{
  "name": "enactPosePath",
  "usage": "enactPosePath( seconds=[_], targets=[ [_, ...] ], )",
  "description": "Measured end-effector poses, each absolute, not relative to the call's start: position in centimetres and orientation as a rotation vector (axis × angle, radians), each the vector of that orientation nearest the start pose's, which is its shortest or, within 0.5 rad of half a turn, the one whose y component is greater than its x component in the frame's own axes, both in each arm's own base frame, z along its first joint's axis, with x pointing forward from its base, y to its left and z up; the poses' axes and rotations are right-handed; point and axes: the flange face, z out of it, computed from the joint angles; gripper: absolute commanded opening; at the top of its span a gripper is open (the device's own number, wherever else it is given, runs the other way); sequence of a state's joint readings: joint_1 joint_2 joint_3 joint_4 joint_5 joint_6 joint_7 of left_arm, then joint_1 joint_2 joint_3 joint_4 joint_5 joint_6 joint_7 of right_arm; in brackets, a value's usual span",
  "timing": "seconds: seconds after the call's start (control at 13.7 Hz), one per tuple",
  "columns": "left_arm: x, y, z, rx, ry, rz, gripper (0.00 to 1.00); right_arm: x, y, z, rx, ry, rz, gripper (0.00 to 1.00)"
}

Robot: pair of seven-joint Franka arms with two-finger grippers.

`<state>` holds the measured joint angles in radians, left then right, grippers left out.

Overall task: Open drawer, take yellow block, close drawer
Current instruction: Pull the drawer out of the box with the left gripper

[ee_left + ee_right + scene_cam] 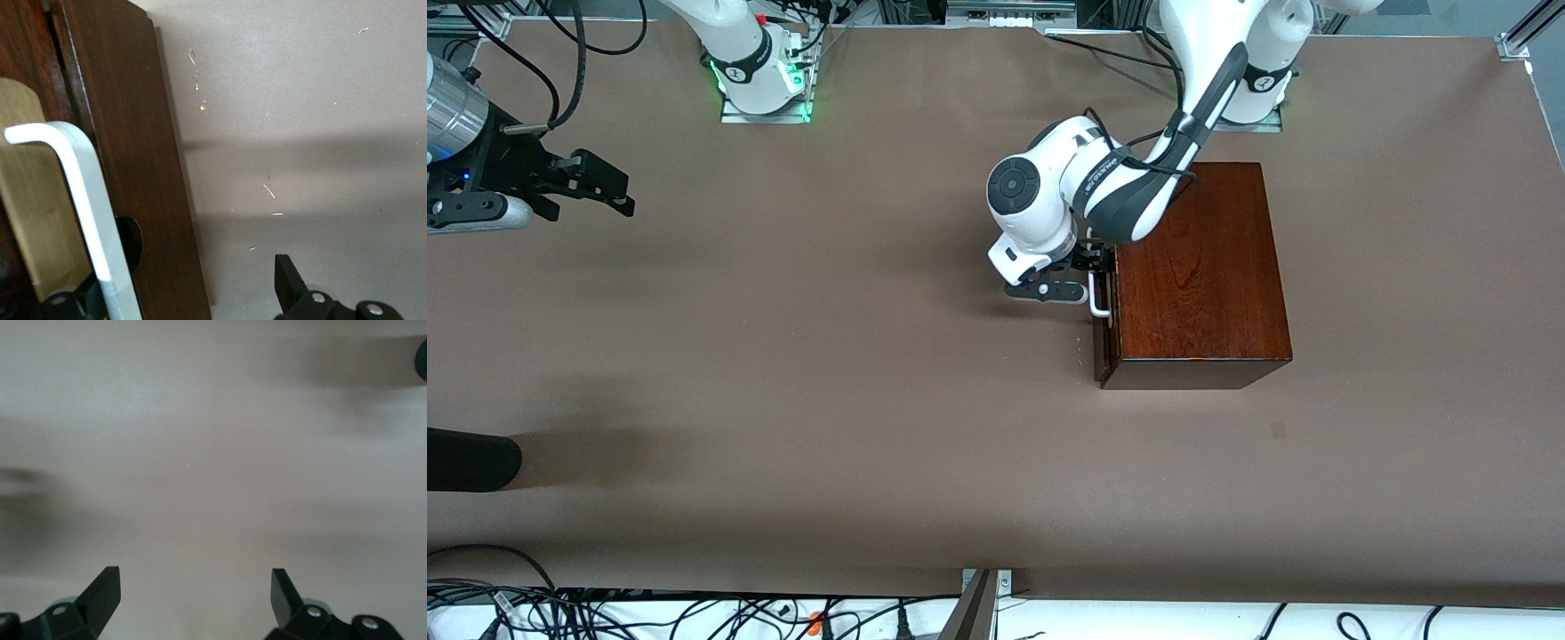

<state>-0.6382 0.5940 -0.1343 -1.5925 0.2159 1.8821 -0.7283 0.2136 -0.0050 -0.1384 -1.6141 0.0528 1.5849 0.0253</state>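
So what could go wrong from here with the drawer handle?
The left gripper is open, with one finger hooked inside the white handle and the other out over the table. The pull could slip off the thin handle. The drawer is barely open; dragging might shift the whole wooden box. The right gripper waits open over the table.

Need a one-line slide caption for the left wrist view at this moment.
Left pincer open, one finger behind the white handle of the dark wooden drawer, the other over the bare brown table.
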Motion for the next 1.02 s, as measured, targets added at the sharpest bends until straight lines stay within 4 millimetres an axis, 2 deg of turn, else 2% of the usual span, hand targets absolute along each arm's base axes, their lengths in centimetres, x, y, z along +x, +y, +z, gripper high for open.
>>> enactPosePath(
  seconds=[1.02],
  targets=[
    [47.5, -49.4, 28.1, -3.014, 0.195, 0.026, 1.00, 55.1, 4.6, 60.8, -3.088, -0.072, 0.042, 1.00]
  ],
)
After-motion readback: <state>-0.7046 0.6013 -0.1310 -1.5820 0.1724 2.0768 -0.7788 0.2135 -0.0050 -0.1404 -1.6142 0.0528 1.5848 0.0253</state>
